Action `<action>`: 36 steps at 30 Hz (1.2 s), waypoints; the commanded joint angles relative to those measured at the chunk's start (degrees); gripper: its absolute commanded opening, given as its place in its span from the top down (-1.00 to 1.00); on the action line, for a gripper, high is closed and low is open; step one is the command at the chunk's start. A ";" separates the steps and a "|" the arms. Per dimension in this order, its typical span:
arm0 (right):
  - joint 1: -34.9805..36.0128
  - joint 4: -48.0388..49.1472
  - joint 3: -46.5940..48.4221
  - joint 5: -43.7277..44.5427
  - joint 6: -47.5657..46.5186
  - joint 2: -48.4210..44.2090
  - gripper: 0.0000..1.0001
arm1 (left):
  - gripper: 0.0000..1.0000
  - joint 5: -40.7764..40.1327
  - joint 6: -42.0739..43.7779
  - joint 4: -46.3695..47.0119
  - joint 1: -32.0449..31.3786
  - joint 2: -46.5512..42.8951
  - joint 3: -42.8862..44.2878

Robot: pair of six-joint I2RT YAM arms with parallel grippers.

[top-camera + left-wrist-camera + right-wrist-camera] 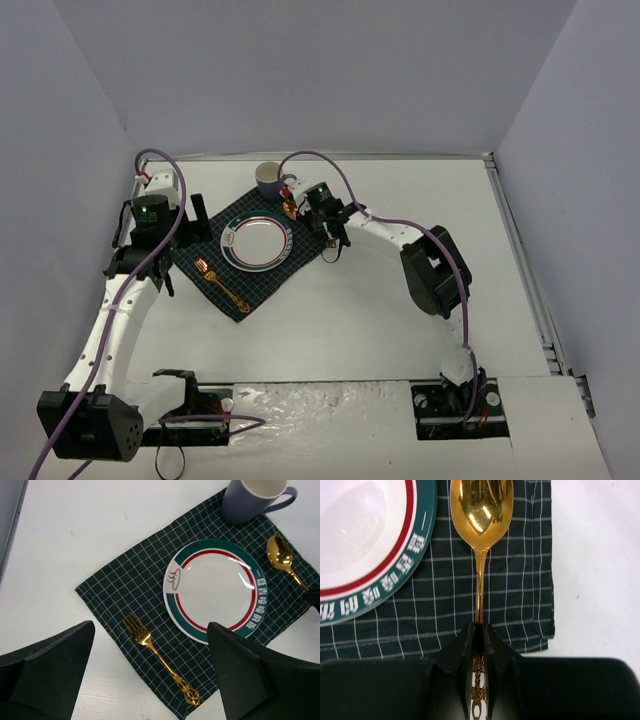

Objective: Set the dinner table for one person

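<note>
On the white dinner table lies a dark green checked cloth. On it sit a white plate with a green and red rim, a gold fork left of the plate, and a grey-blue mug at the far corner. My right gripper is shut on the handle of a gold spoon, whose bowl is just above the cloth right of the plate. My left gripper is open and empty above the fork, with the plate, spoon and mug beyond.
Metal rails run along the table's right edge. Grey walls enclose the back and sides. Both arm bases stand at the near edge, with purple cables looping over each arm.
</note>
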 commanded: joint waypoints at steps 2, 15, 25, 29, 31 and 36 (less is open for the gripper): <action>-0.47 4.94 6.56 -0.30 -1.40 1.45 1.00 | -0.84 -3.27 2.45 0.92 0.19 0.11 0.87; -1.74 8.60 12.63 -1.18 -2.27 8.69 1.00 | -0.84 -3.62 2.82 0.17 0.19 1.23 0.70; -3.27 10.45 10.99 -0.93 -2.26 11.77 1.00 | -0.84 -3.77 3.15 0.03 0.16 1.19 0.67; -3.62 10.54 8.97 -0.25 -2.86 10.88 1.00 | -0.84 -3.54 3.07 0.11 0.19 1.25 0.61; -3.86 10.81 7.98 -0.35 -3.11 10.15 1.00 | -0.84 -3.49 3.15 0.12 0.19 1.29 0.61; -4.22 10.92 6.89 -0.74 -4.53 9.33 0.99 | -0.84 -3.36 3.19 0.15 0.19 1.34 0.58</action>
